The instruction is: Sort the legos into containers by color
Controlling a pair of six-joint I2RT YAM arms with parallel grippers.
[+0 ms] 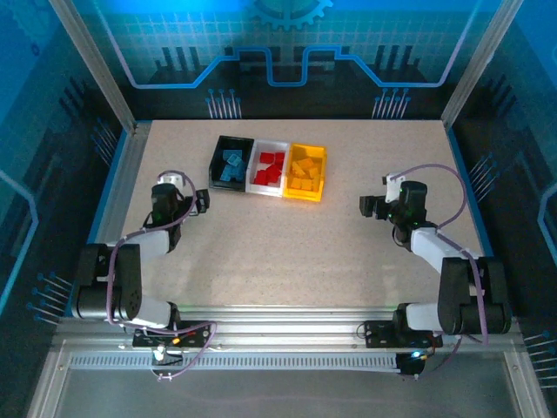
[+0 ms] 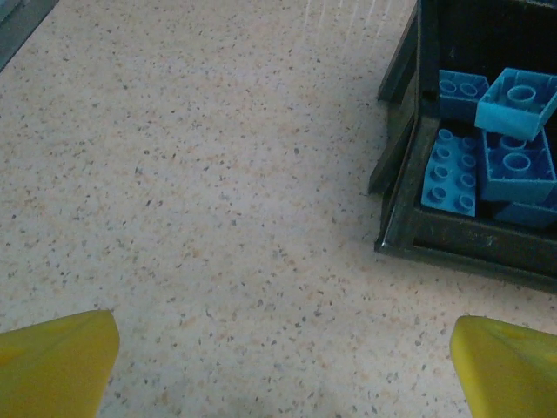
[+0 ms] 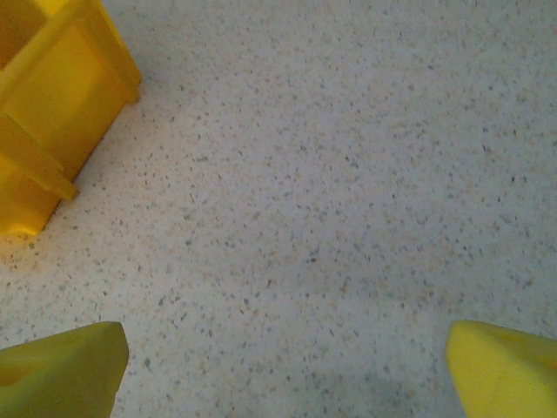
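Top view. Speckled table (image 1: 287, 252), with both arms based at the near edge.

Three bins are joined in a row at the far middle of the table, the row a little skewed.
- The black bin (image 1: 215, 162) is on the left and holds the blue bricks (image 1: 231, 165).
- The white bin (image 1: 264, 189) is in the middle and holds the red bricks (image 1: 270, 167).
- The yellow bin (image 1: 324, 171) is on the right and holds the yellow bricks (image 1: 304, 172).
- Each colour lies in its own bin. An exact count of bricks cannot be told.

The left gripper (image 1: 202, 202) sits just nearer than and left of the black bin, close to it but not touching. The right gripper (image 1: 367, 207) is nearer than and right of the yellow bin, well apart from it.

Left wrist view.
- The left gripper (image 2: 283, 357) is spread wide, with a yellow tip at each lower corner and bare table between. It grips nothing.
- A corner of the black bin (image 2: 402, 165) shows at the upper right.
- The blue bricks (image 2: 452, 170) are heaped inside. One lies studs up, and at least two are turned hollow side up, the top one tilted.

Right wrist view.
- The right gripper (image 3: 287, 357) is also spread wide over bare table, with nothing between the tips.
- A corner of the yellow bin (image 3: 61, 96) shows at the upper left, apart from the fingers.
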